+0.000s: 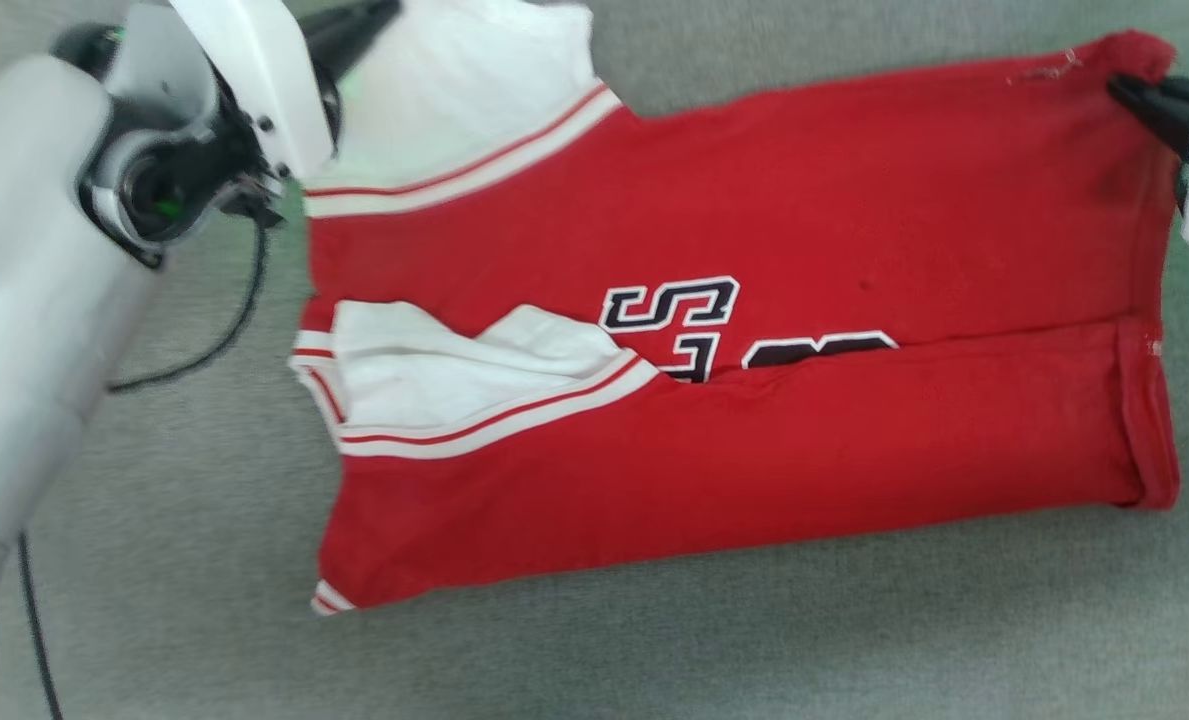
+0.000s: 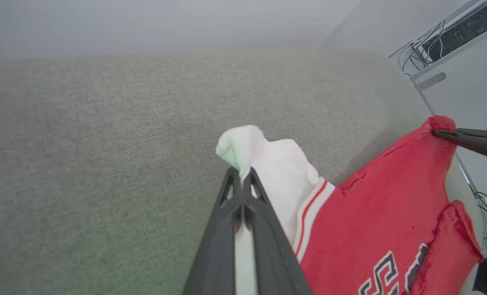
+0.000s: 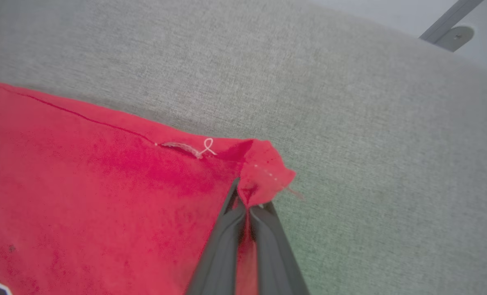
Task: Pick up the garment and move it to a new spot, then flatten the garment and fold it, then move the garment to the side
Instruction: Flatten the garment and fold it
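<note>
- The left gripper [image 2: 241,174] has its fingers pressed tight together on a bunched tip of the white sleeve panel [image 2: 276,164]. The cloth bulges just past the tips.
- The right gripper [image 3: 249,203] is clamped on the red hem corner, with a small tuft of fabric poking out beyond the tips.
- Between the two grips the garment [image 1: 854,200] lies spread across the grey fabric surface [image 1: 654,640]. Its far edge is drawn fairly straight. Its near part is folded up toward the middle and covers part of the black-and-white lettering [image 1: 669,305].
- The garment looks light, soft and limp. It will likely sag and drape as soon as it is lifted, and it seems neither fragile nor slippery.
- Both pinches are small, so a hard pull apart could drag the cloth out of the fingers.
- The corners and the striped trim, where the layers are thicker, look like the best places to hold.
- The head view gives the whole layout, including the second white sleeve [image 1: 424,370] tucked at the fold on the robot's left side.
- The left wrist view looks along the garment to the other arm's dark fingertips at the red corner, with a shelf of cables [image 2: 452,32] beyond.
- The right wrist view brings out a loose white thread [image 3: 204,147] at the seam beside the grip.
</note>
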